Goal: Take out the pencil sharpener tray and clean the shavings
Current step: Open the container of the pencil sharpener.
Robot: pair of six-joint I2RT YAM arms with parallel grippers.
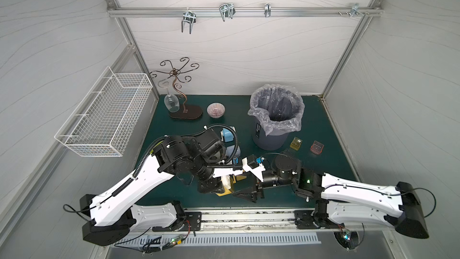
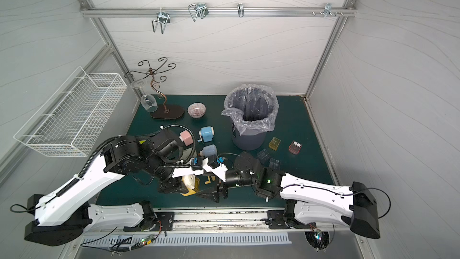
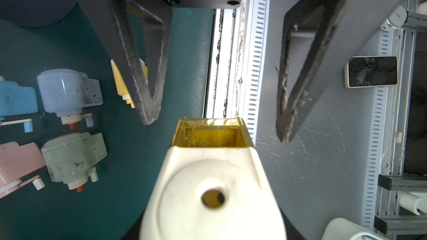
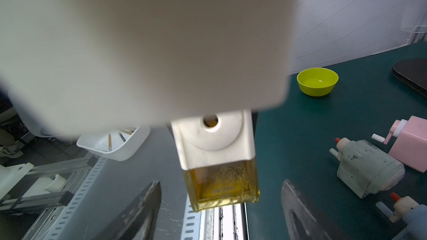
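- The left gripper [image 1: 220, 187] is pinching the cream sharpener [image 3: 208, 181] firmly and holding it over the near edge of the table [image 1: 323, 120], about midway across.
- The yellow tray [image 3: 209, 132], carrying the shavings [image 4: 227, 173], is sitting in the sharpener with its exposed end facing right.
- The right gripper [image 3: 217, 125] is standing spread, with one finger on each side of the tray end and neither touching it.
- The tray's slide axis is lying roughly in line with the right gripper's reach, so the right arm is the nearer one for the pull.
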